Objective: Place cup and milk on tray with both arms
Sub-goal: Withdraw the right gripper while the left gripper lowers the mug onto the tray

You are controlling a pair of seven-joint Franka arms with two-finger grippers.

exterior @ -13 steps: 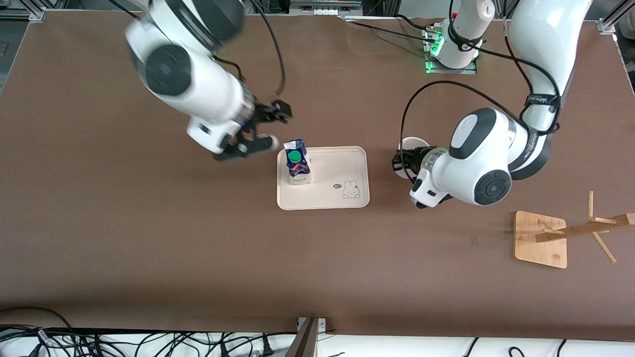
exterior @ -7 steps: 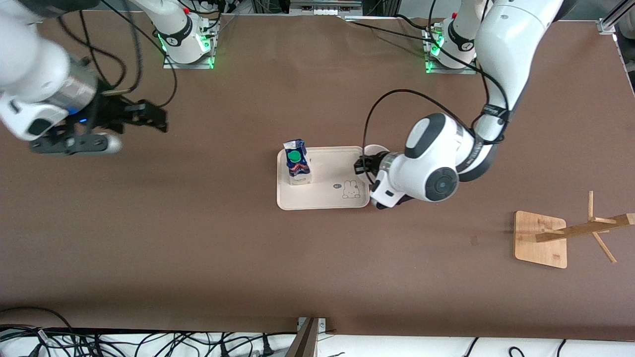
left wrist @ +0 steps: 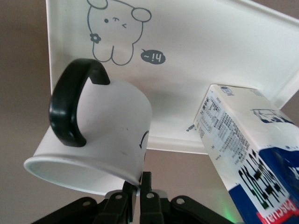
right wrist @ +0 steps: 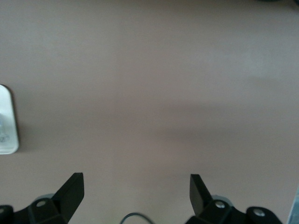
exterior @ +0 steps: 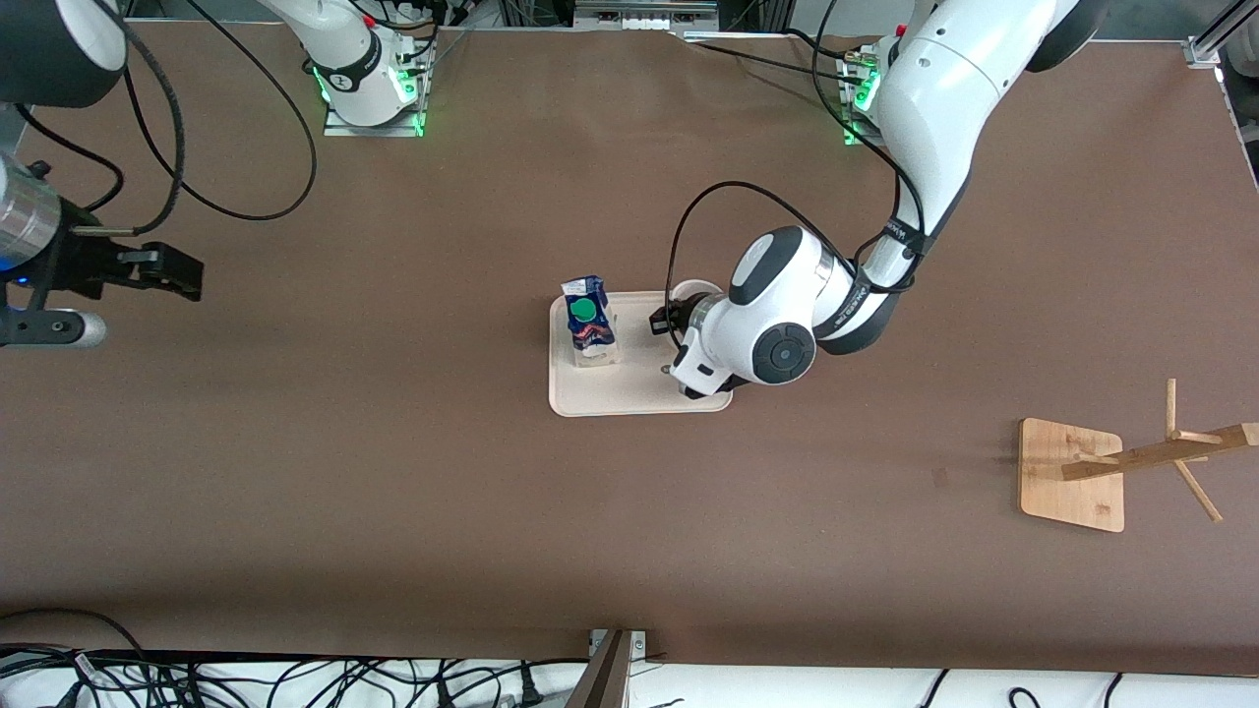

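Cup clamped by its rim in left gripper over tray, beside standing milk; right gripper, jaws wide, empty, hangs over table's right-arm end.

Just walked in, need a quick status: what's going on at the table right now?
The milk already stands on the tray, at its end toward the right arm. The left gripper is shut on the rim of the cup and holds it tipped above the tray, beside the carton; it is not set down yet. The right gripper is open and empty, still moving away over bare table at the right arm's end. A wooden stand sits untouched toward the left arm's end.
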